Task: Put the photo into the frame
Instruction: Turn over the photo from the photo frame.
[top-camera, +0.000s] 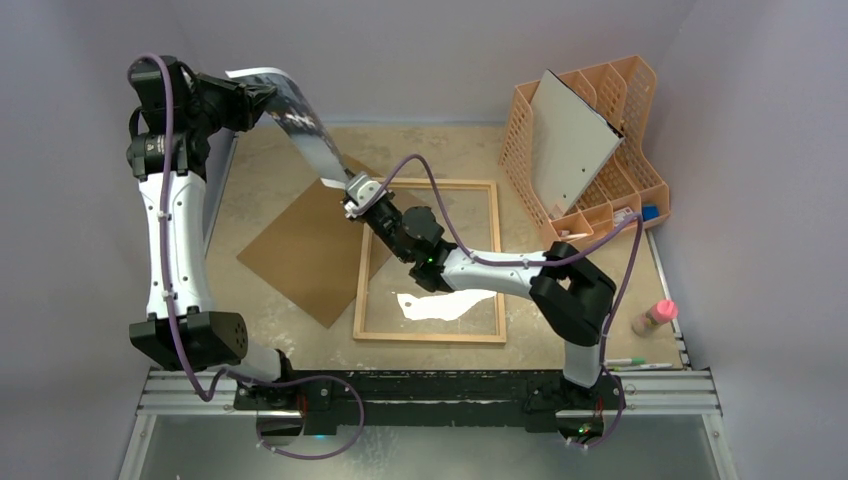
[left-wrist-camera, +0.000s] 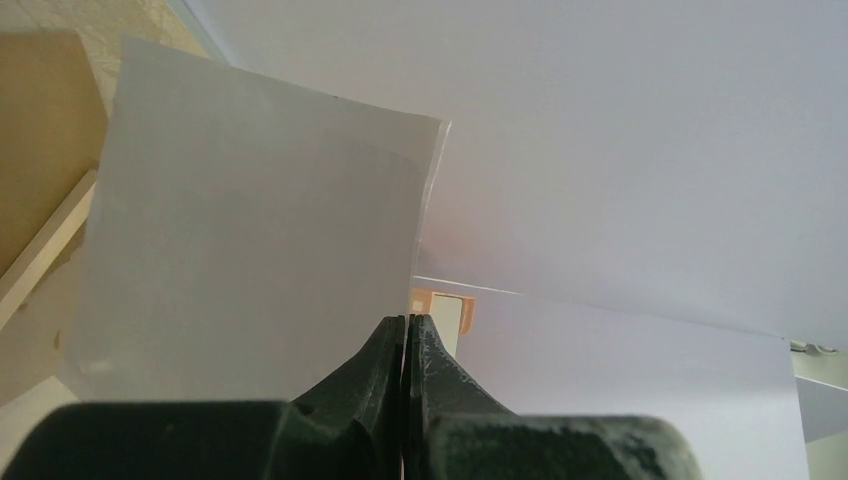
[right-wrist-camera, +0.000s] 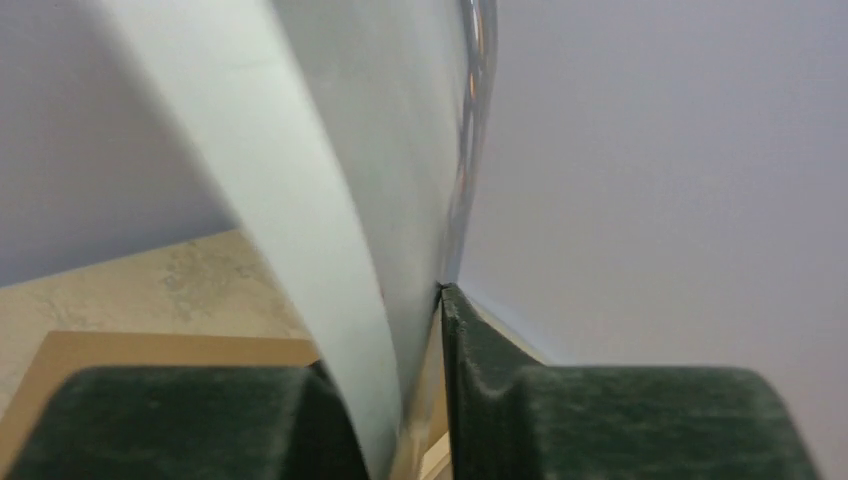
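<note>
The photo (top-camera: 300, 125) hangs in the air as a curved sheet, its glossy side up, from the back left down toward the frame (top-camera: 430, 336). My left gripper (top-camera: 262, 100) is shut on its upper edge. In the left wrist view the white back (left-wrist-camera: 250, 260) runs up from the pinched jaws of the left gripper (left-wrist-camera: 405, 322). My right gripper (top-camera: 348, 190) straddles the lower end, above the frame's far left corner. In the right wrist view the photo (right-wrist-camera: 330, 200) passes between the fingers of that gripper (right-wrist-camera: 400, 340), with a narrow gap beside the right finger (right-wrist-camera: 470, 340). The frame lies flat on the table.
A brown backing panel (top-camera: 300, 250) lies left of the frame, partly under it. An orange lattice organizer (top-camera: 600, 110) at the back right holds a white-grey board (top-camera: 572, 145). A small pink-capped bottle (top-camera: 655, 317) and pens (top-camera: 640, 363) sit at the right front.
</note>
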